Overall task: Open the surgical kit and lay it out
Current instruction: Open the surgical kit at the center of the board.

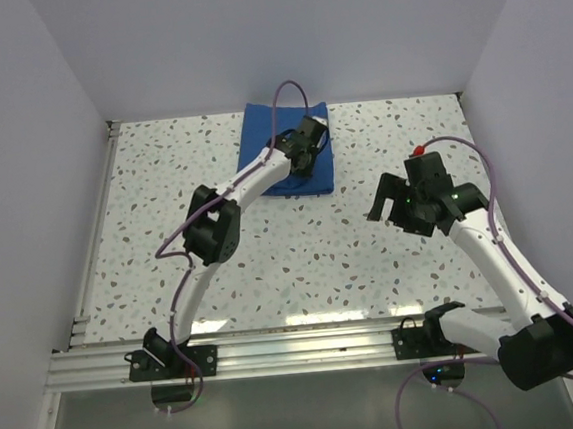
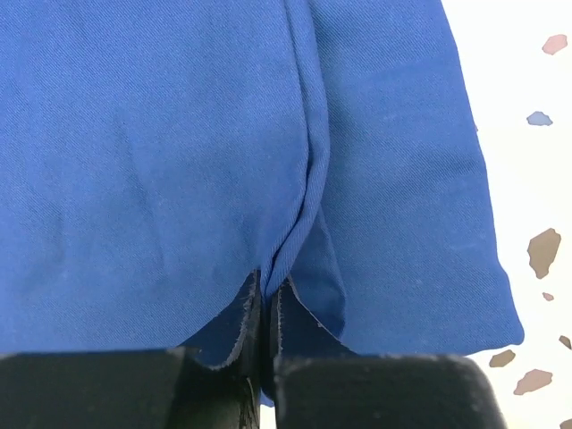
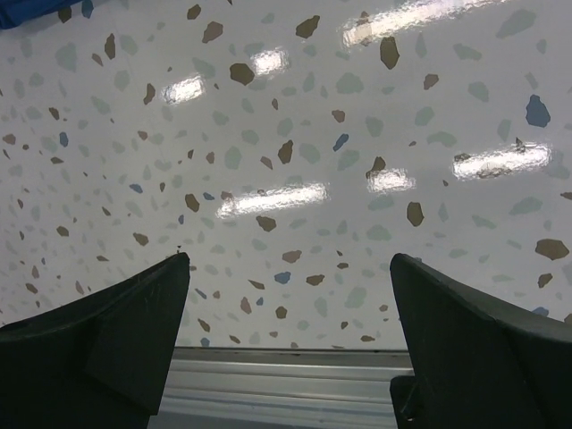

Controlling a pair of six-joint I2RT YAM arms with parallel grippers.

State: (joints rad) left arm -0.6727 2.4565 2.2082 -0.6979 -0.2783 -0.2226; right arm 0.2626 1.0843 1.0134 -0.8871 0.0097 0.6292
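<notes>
The surgical kit (image 1: 262, 131) is a folded royal-blue cloth bundle lying at the far middle of the speckled table. My left gripper (image 1: 302, 156) reaches over its right half. In the left wrist view the blue cloth (image 2: 161, 161) fills nearly the whole frame, and my left gripper (image 2: 270, 288) is shut on a raised fold (image 2: 304, 188) that runs up the middle. What the wrap holds is hidden. My right gripper (image 1: 416, 198) hovers over the bare table to the right of the bundle. It shows open (image 3: 290, 264), with nothing between its fingers.
An aluminium rail (image 1: 297, 339) carrying both arm bases runs along the near edge, and a metal strip (image 3: 286, 375) shows in the right wrist view. White walls close in the table at the left, back and right. Purple cables loop off both arms.
</notes>
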